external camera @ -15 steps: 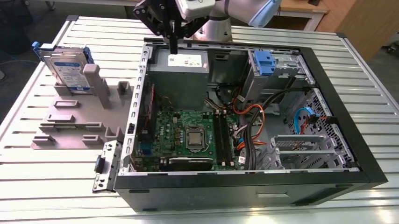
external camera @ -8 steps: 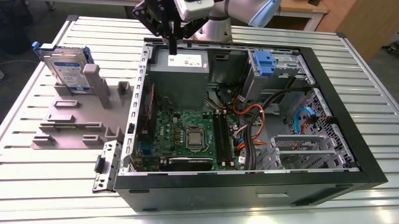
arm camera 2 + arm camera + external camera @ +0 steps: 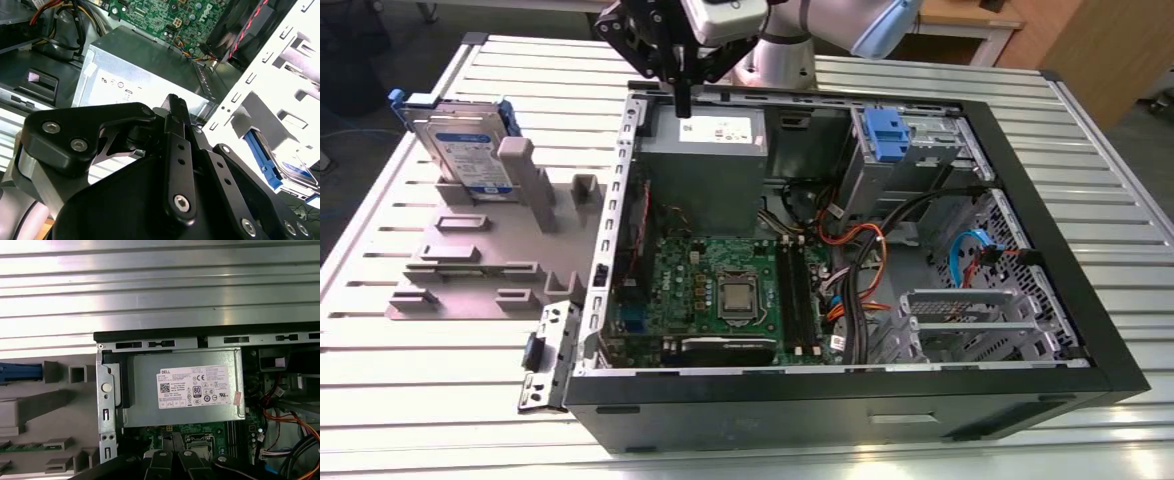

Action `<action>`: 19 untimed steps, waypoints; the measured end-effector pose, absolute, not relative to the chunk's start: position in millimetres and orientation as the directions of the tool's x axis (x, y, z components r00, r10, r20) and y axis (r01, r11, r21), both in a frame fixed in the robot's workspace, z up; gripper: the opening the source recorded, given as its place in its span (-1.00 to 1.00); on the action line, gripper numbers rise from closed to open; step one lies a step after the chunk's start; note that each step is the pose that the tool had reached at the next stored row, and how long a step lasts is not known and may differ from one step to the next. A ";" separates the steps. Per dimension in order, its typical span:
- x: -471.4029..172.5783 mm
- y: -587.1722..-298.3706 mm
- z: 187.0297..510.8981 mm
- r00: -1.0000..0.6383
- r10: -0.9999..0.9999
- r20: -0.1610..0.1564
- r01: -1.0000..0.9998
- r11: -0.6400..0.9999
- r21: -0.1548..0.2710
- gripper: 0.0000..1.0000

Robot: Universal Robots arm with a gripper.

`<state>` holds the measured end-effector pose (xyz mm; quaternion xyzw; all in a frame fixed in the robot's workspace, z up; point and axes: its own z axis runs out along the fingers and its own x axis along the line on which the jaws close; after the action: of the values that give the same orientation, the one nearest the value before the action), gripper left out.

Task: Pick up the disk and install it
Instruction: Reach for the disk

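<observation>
My claw [image 3: 680, 95] is black. It is made of flat bars [image 3: 177, 160] joined with round silver screws [image 3: 181, 201]. My arm [image 3: 781, 60] is a shiny grey tube with a pale blue cap [image 3: 887, 28].

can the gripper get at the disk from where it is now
Probably yes: the disk stands upright in the grey holder outside the case, with nothing over it. The gripper hangs above the power supply, and the space between looks free.
</observation>
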<state>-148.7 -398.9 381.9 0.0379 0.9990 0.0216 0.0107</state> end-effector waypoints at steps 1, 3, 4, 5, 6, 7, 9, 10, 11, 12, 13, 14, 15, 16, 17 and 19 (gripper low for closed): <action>-150.0 -398.9 381.8 -0.997 0.076 -0.020 0.075 0.996 0.044 -0.79; -152.7 -398.9 381.7 -0.997 0.076 -0.020 0.075 0.996 0.044 -0.79; -153.5 -398.8 381.6 -0.997 0.076 -0.020 0.075 0.996 0.044 -0.79; -153.9 -398.6 381.6 -0.997 0.076 -0.020 0.075 0.996 0.044 -0.79; -154.1 -398.5 381.6 -0.997 0.076 -0.020 0.075 0.996 0.044 -0.79; -154.2 -398.4 381.6 -0.997 0.076 -0.020 0.075 0.996 0.044 -0.79; -154.8 -398.2 381.5 -0.997 0.076 -0.020 0.075 0.996 0.044 -0.79; -155.4 -398.1 381.4 -0.997 0.076 -0.020 0.075 0.996 0.044 -0.79; -155.9 -398.1 381.3 -0.997 0.076 -0.020 0.075 0.996 0.044 -0.79; -156.6 -398.1 381.3 -0.997 0.076 -0.020 0.075 0.996 0.044 -0.79; -157.5 -398.1 381.2 -0.997 0.076 -0.020 0.075 0.996 0.044 -0.79; -158.2 -398.1 381.1 -0.997 0.076 -0.020 0.075 0.996 0.044 -0.79; -158.9 -398.1 381.0 -0.997 0.076 -0.020 0.075 0.996 0.044 -0.79; -159.5 -398.1 380.9 -0.997 0.076 -0.020 0.075 0.996 0.044 -0.79; -159.9 -398.1 380.8 -0.997 0.076 -0.020 0.075 0.996 0.044 -0.79; -160.8 -398.1 380.6 -0.997 0.076 -0.020 0.075 0.996 0.044 -0.79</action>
<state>-160.8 -398.1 380.6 0.0379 0.9990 0.0216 0.0107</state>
